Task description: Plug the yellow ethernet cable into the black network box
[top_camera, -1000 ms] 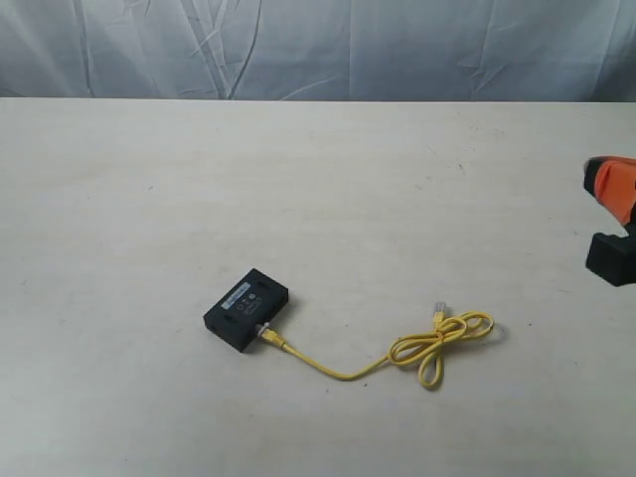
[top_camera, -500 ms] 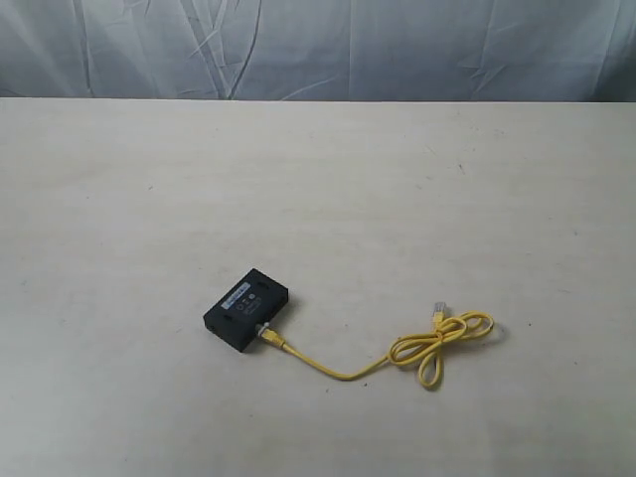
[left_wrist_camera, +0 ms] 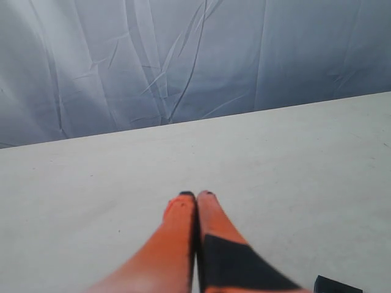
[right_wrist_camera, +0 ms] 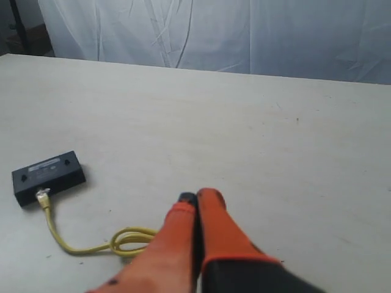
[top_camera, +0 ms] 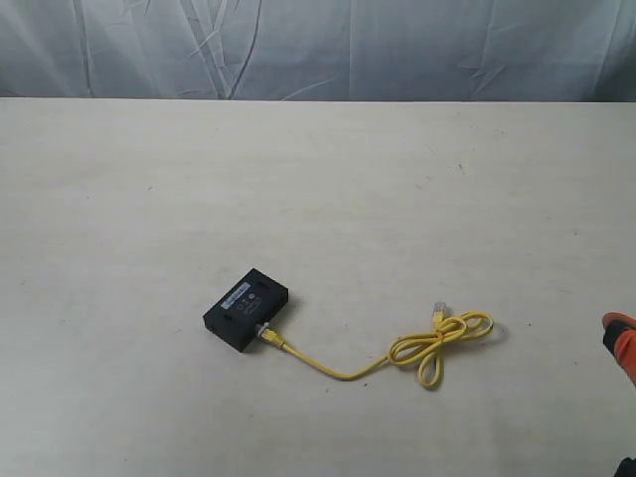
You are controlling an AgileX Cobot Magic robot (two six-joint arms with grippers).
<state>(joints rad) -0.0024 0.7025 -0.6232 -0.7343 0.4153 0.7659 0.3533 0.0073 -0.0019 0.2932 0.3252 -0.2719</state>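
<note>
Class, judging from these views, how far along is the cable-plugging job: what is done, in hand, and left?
Done, apparently: one plug of the yellow ethernet cable meets the black network box, seemingly inserted. In hand: nothing; the left gripper and right gripper are shut, empty, clear of the cable. Left: perhaps only confirming the plug is seated.
</note>
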